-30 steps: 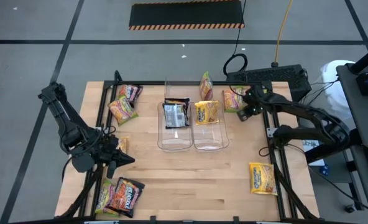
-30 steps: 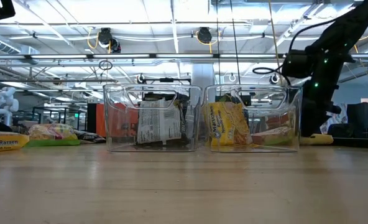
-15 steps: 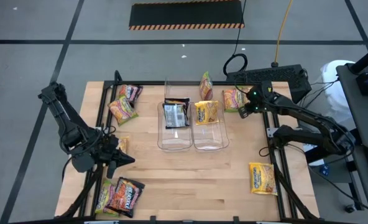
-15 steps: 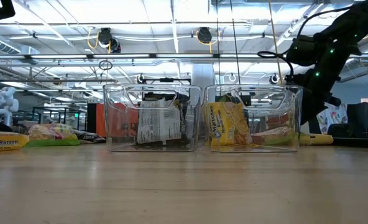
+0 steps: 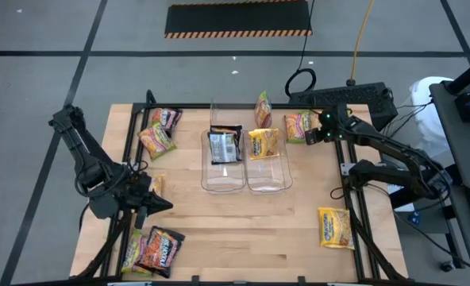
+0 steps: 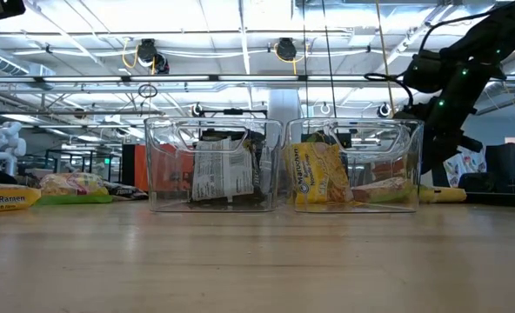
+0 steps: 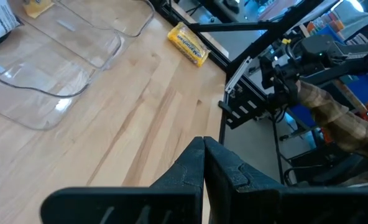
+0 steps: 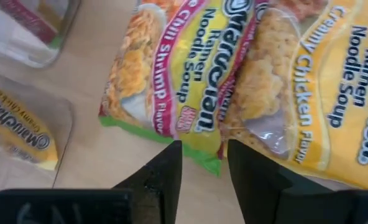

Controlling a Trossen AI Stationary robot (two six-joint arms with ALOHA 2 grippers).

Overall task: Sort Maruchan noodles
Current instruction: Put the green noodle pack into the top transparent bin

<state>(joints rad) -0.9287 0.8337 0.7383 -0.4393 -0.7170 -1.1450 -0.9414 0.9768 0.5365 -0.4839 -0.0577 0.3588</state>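
Maruchan noodle packets lie scattered on the wooden table. My right gripper [image 5: 313, 137] is open at the far right. In the right wrist view [image 8: 204, 165] its fingers stand on either side of the near corner of a pink-green packet [image 8: 171, 68]. That packet overlaps a yellow one [image 8: 308, 87]. In the middle stand two clear bins. The left bin [image 5: 223, 179] holds a dark packet [image 5: 225, 145] and the right bin [image 5: 268, 179] a yellow one [image 5: 264, 143]. My left gripper [image 5: 152, 202] waits shut at the table's left edge, nothing in it [image 7: 204, 149].
More packets lie at the far left [image 5: 159, 131], behind the bins [image 5: 263, 107], at the near left corner [image 5: 154, 250] and near the right edge [image 5: 335, 227]. A small yellow one [image 5: 156, 184] lies by my left gripper. Black frame rails run along both table sides.
My right gripper has risen a little over the far-right packets and rolled at the wrist. The packets lie where they were.
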